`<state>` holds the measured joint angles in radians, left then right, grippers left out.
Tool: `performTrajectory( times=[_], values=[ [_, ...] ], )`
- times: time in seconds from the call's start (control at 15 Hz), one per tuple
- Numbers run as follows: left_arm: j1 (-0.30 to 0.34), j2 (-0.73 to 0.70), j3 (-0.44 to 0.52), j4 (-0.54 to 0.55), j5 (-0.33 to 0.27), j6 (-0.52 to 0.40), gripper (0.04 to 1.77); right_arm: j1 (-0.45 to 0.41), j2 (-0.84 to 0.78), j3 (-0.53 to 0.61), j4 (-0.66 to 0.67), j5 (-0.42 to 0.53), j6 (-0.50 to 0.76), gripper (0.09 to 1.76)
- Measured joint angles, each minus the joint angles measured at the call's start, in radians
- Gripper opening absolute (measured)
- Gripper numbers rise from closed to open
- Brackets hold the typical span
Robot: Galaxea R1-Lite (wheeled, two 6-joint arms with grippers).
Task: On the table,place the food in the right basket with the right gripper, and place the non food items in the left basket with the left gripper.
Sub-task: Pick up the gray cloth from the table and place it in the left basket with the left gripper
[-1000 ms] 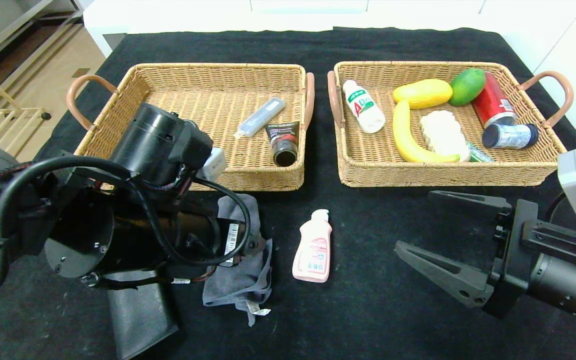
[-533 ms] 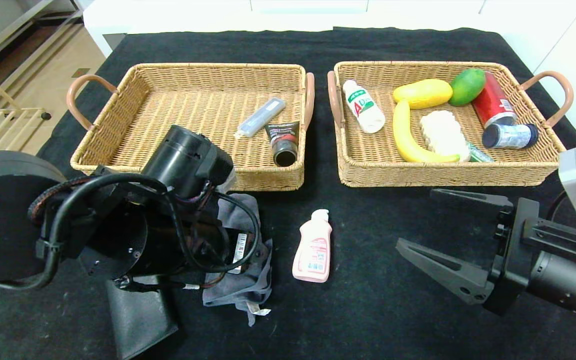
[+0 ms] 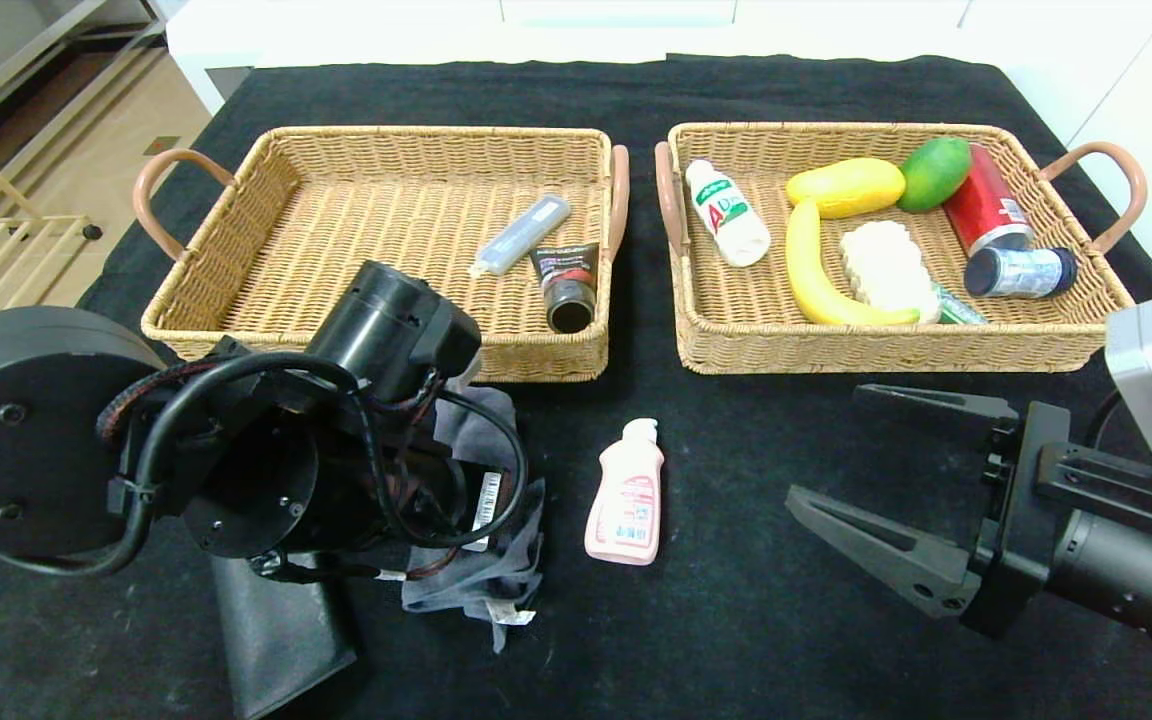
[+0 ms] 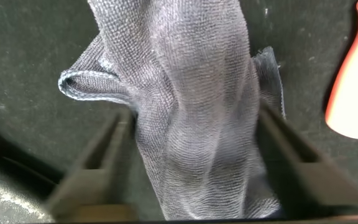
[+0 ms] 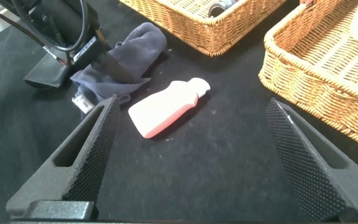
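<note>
Grey cloth [image 4: 197, 112] bunches between left tool [image 4: 191, 162] fingers.

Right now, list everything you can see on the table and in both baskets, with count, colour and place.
left basket: one, wicker, far left of table
grey tube: one, in left basket
black tube: one, in left basket
right basket: one, wicker, far right of table
white bottle: one, in right basket
banana: one, yellow, in right basket
mango: one, yellow, right basket
green fruit: one, right basket
white bread: one, right basket
red can: one, right basket
dark-capped jar: one, right basket
pink bottle: one, on table, centre front
grey cloth: one, on table, between left claw's fingers
left claw: astride cloth
right claw: open, front right
</note>
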<state>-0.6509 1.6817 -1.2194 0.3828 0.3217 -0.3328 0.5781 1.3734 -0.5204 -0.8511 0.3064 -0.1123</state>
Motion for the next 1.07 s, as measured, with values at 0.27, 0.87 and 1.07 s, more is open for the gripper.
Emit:
performTrajectory(
  times=[0.27,0.87,1.07],
  values=[
    [0.0,0.003,0.009,-0.001,0.0,-0.001,0.67,0.0,0.002,0.002,0.0,0.0,0.0,1.71],
    [-0.001,0.01,0.033,-0.005,0.004,0.002,0.2,0.0,0.03,0.002,-0.001,0.0,-0.003,1.71],
    [0.0,0.005,0.034,-0.009,0.014,0.006,0.2,0.0,0.037,0.002,-0.001,0.0,-0.004,1.71]
  ],
)
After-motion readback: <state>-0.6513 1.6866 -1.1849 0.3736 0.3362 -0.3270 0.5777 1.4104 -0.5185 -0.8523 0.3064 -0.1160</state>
